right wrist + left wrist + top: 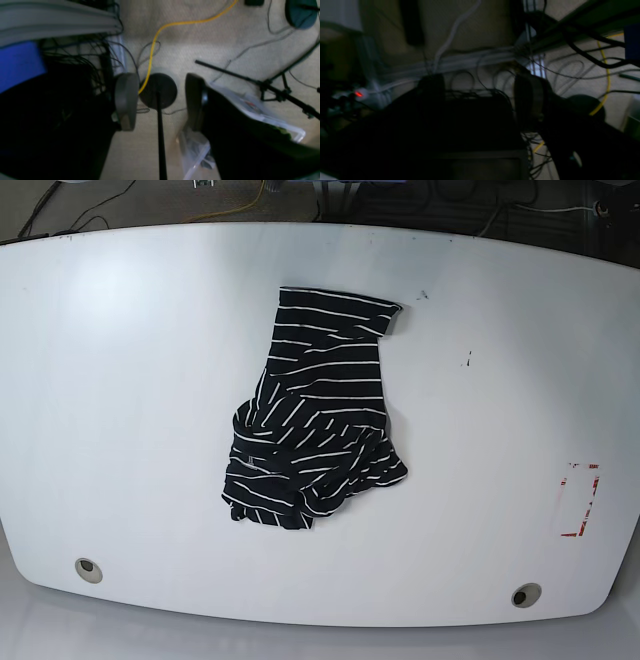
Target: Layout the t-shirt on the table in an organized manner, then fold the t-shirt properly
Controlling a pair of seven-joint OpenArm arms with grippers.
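Both of my tools hang off the table, over beige carpet. Between the parted fingers of my right tool [160, 100] I see a round black stand base [158, 90] and a yellow cable [175, 24]; nothing is held. My left tool [480, 100] gapes empty above tangled dark wires [475, 82]. Neither tool is near the t-shirt [315, 425], crumpled mid-table [130, 380].
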